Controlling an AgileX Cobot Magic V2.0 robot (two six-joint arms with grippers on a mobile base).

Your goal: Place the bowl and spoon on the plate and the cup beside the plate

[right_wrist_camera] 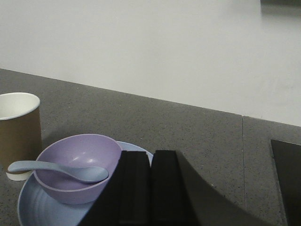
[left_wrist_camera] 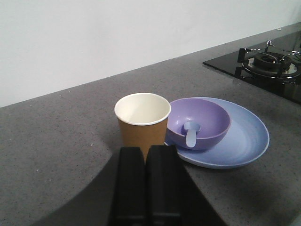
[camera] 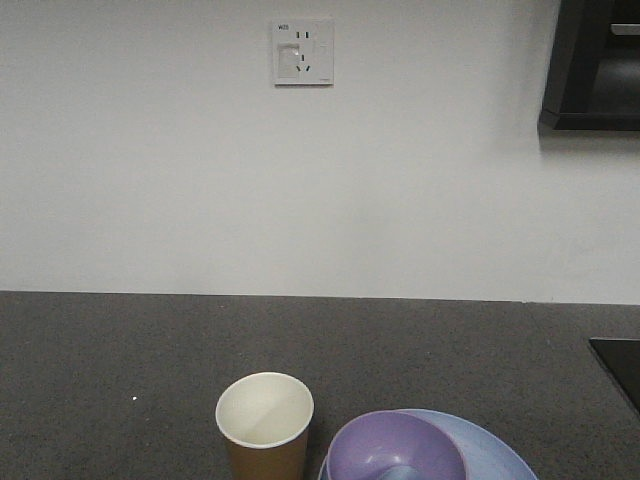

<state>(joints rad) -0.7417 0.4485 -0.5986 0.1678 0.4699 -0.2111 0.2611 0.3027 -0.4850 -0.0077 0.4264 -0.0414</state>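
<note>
Lavender bowl (left_wrist_camera: pixel 199 122) sits on the light-blue plate (left_wrist_camera: pixel 244 141), spoon (left_wrist_camera: pixel 191 132) inside, paper cup (left_wrist_camera: pixel 142 121) just beside — judged arranged. Both the left gripper (left_wrist_camera: pixel 146 157) and the right gripper (right_wrist_camera: pixel 151 162) are pressed closed, empty — lift yours straight away, disturbing nothing.

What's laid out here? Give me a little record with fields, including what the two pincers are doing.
plate: light blue, on the grey counter
bowl: lavender, on the plate
spoon: scoop in the bowl, handle over its rim
cup: brown paper, upright, empty, beside the plate
left pincer: shut, holding nothing
right pincer: shut, holding nothing
stove burner: beyond the plate
</note>
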